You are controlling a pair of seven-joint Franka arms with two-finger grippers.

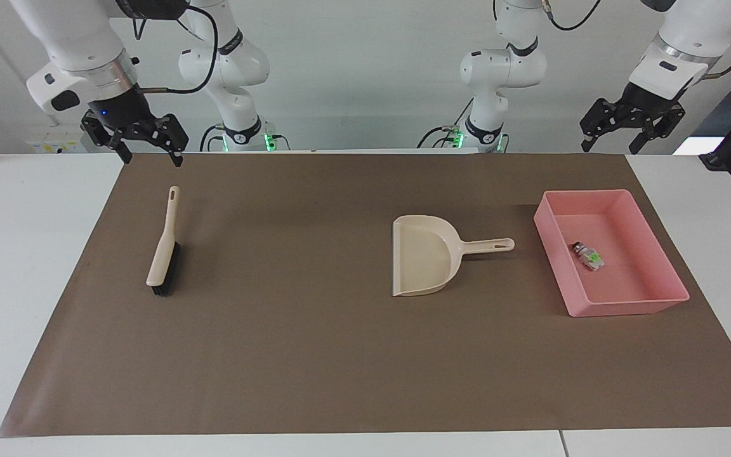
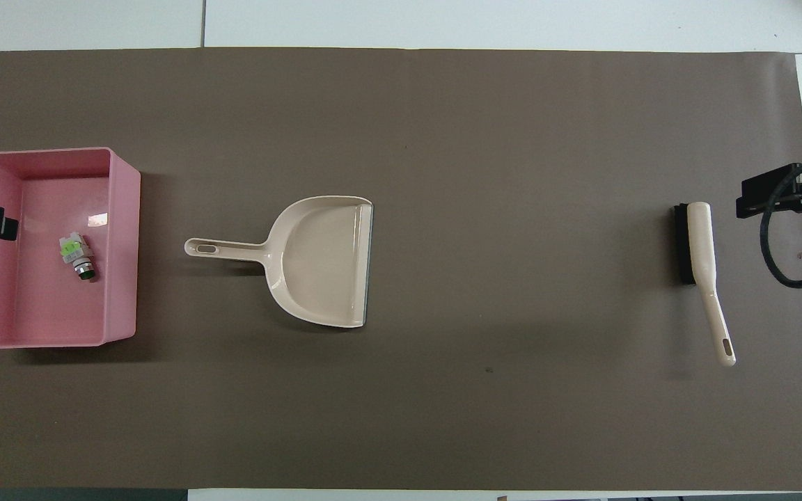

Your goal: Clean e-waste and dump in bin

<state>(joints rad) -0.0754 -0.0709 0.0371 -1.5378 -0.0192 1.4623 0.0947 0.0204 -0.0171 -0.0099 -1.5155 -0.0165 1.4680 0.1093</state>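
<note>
The e-waste lies in the bin at the left arm's end of the table: a light, hard little piece that would skid, so should it need moving, sweeping looks safer than pinching. Both arms wait with jaws open and empty, the left gripper raised near the bin, the right gripper above the brush handle. The dustpan rests beside the bin, nothing blocking either.

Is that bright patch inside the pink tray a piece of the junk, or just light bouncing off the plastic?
Just light: in the overhead view a small white glare spot sits on the pink tray's floor beside the e-waste; in the facing view no such spot shows, and the tray casts only a soft shadow.
</note>
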